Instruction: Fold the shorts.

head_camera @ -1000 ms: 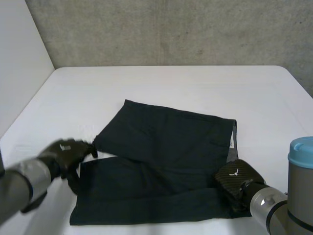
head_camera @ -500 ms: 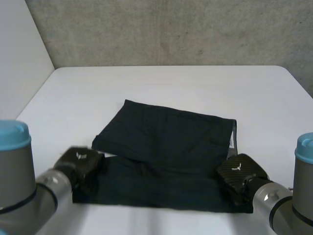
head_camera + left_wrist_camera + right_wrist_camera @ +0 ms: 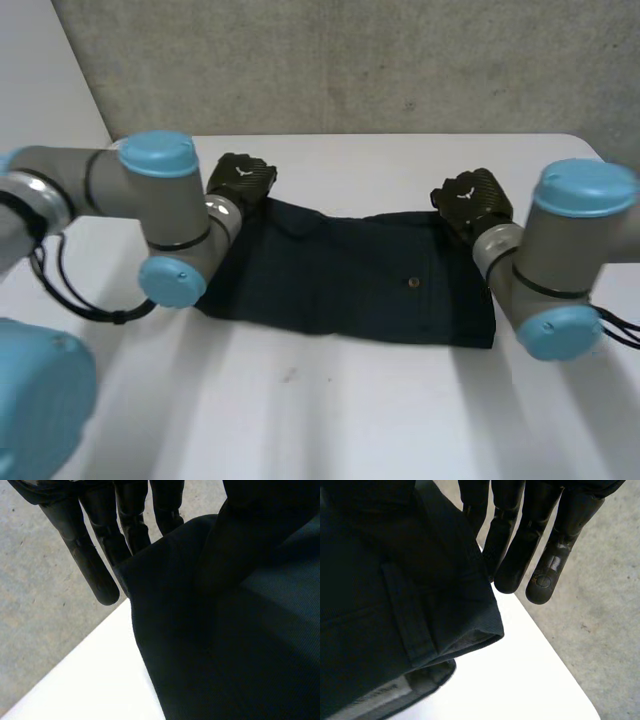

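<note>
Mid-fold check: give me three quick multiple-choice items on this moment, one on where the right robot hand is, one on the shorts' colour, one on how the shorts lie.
1. The right robot hand is at the shorts':
A. near edge
B. middle
C. far right corner

2. The shorts are:
A. red
B. dark, near black
C. white

3. The shorts lie:
A. doubled over on the table
B. hanging off the table's edge
C. rolled into a ball

Answers:
1 C, since the head view shows the hand at that corner.
2 B, since the cloth is dark in every view.
3 A, since the right wrist view shows one layer over another at the corner.
</note>
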Robot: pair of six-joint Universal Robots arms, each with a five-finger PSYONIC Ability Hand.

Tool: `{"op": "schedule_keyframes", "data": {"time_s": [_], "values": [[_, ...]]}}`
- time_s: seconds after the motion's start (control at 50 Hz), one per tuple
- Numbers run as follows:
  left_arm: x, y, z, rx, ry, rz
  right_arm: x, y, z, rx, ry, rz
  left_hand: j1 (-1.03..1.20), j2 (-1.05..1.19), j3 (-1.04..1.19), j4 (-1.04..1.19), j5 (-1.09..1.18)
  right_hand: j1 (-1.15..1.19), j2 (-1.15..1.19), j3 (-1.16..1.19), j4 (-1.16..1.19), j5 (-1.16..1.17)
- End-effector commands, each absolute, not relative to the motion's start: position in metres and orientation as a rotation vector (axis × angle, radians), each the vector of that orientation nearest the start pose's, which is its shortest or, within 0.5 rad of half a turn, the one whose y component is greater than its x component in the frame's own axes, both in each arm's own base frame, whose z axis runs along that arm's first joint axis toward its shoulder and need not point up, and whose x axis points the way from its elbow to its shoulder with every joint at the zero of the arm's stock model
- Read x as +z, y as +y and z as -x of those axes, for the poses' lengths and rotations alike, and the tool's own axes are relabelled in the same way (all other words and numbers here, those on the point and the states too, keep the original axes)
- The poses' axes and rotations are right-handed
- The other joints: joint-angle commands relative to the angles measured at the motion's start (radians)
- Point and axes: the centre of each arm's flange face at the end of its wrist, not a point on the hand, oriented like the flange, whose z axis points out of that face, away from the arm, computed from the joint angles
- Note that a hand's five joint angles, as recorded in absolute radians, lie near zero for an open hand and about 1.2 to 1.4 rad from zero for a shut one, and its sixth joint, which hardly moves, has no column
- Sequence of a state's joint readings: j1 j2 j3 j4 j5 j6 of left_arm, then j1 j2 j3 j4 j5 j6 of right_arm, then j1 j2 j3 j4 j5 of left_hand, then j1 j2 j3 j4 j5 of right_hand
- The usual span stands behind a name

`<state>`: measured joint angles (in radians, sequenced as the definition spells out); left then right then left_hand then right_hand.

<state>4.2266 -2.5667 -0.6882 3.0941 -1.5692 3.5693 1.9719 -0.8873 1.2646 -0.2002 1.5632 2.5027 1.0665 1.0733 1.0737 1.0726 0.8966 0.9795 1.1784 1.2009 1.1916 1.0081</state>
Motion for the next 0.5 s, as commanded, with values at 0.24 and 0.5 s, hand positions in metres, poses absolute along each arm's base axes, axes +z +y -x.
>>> {"op": "schedule_keyframes", "data": {"time_s": [0.24, 0.5], "values": [[0.14, -0.375, 0.368, -2.159, 2.134, -1.068, 0.164, -0.37, -0.28, -2.247, 2.357, 1.071, -0.882, -0.889, -0.89, -0.888, -0.887, -0.805, -1.004, -1.026, -1.017, -1.008], [0.194, -0.33, 0.32, -2.112, 2.292, -0.963, 0.19, -0.293, -0.232, -1.845, 2.303, 0.736, -0.874, -0.88, -0.881, -0.88, -0.878, -0.745, -0.944, -0.967, -0.957, -0.948]]}}
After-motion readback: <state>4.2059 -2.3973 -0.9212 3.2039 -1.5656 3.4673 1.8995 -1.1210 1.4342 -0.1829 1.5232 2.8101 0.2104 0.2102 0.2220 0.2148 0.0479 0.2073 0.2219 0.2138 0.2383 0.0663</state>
